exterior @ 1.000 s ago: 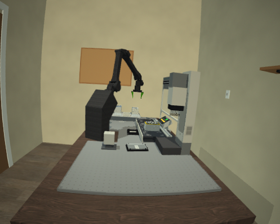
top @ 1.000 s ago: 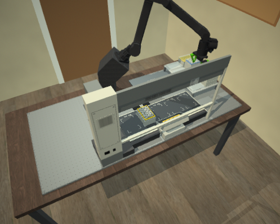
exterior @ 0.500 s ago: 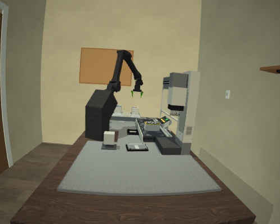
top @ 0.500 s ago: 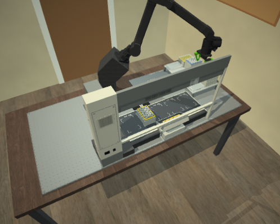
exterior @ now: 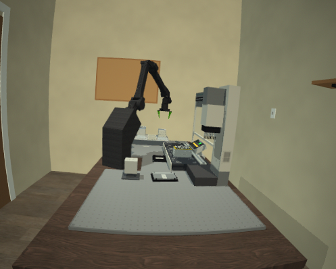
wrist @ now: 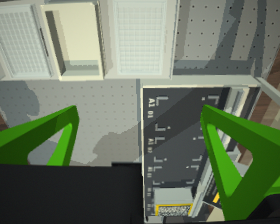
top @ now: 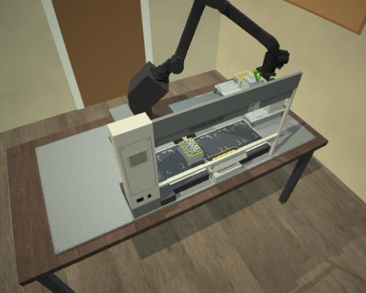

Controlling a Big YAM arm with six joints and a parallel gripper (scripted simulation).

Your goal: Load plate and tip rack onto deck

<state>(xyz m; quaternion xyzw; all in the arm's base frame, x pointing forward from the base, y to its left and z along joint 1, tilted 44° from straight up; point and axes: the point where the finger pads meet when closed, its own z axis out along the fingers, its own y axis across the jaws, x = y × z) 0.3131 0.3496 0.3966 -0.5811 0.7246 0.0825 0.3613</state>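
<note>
My gripper [top: 258, 75] [exterior: 164, 114] [wrist: 139, 112] is open and empty. It hangs high over the near edge of the shelf unit, beside the far end of the dark deck [top: 228, 135] [wrist: 186, 125]. On the shelf in the wrist view stand a clear-lidded plate [wrist: 141, 37], a cream rack [wrist: 78, 40] and another clear-covered item [wrist: 13, 40]. The top view shows a white plate [top: 226, 88], a yellow rack [top: 241, 76] and a blue rack [top: 253, 81] there. A yellow-rimmed tip rack [top: 191, 148] [exterior: 182, 147] [wrist: 173, 210] sits on the deck towards the tower end. I cannot read any labels on the shelf items.
A grey gantry beam [top: 227, 101] spans the deck's front. A cream tower [top: 135, 158] [exterior: 225, 128] stands at one end. A small white box [exterior: 131, 165] and a flat black fixture [exterior: 164, 176] stand on the grey perforated mat [exterior: 164, 209]. The arm's black base [top: 147, 88] is behind the deck.
</note>
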